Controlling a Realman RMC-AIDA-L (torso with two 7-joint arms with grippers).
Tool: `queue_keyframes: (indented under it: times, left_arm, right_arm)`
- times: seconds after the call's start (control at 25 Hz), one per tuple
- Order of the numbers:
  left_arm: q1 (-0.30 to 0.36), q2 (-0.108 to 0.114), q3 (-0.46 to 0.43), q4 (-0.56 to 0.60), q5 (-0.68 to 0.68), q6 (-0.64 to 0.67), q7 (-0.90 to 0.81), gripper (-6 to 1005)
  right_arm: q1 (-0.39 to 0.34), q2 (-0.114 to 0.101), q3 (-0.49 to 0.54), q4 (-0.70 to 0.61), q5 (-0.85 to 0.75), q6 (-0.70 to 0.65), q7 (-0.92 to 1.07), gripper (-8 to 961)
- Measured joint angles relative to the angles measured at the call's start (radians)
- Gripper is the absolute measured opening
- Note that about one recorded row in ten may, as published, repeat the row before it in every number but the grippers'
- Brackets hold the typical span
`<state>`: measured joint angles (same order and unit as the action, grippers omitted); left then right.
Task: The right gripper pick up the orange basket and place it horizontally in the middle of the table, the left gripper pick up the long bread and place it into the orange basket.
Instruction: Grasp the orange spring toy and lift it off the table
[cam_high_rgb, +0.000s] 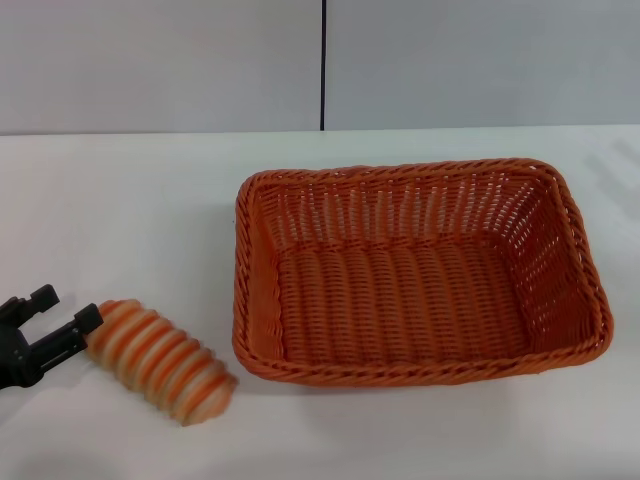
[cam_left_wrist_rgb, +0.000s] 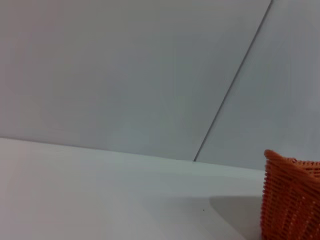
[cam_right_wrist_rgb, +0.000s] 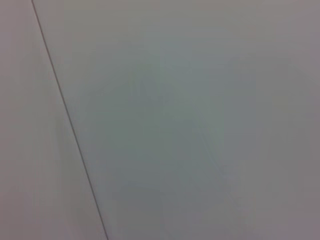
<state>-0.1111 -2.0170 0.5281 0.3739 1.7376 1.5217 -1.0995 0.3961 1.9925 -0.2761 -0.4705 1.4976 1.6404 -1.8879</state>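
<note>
Here, ridged oblong long bread (cam_high_rgb: 162, 362) beside woven orange basket (cam_high_rgb: 415, 272).

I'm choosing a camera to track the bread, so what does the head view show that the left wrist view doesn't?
Only the head view shows the long bread lying on the table, the left end effector open at its end, and the orange basket's empty inside. Only the left wrist view shows the basket's outer corner from low down. Both show the basket, the white table and the seamed grey wall.
</note>
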Motion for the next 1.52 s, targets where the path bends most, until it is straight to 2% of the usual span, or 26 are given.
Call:
queue_keyframes:
  times: [1.52]
  left_arm:
    - [-0.01, -0.03, 0.046, -0.01, 0.024, -0.077, 0.041, 813]
  right_arm:
    - [-0.002, 0.005, 0.01, 0.029, -0.003, -0.032, -0.006, 592]
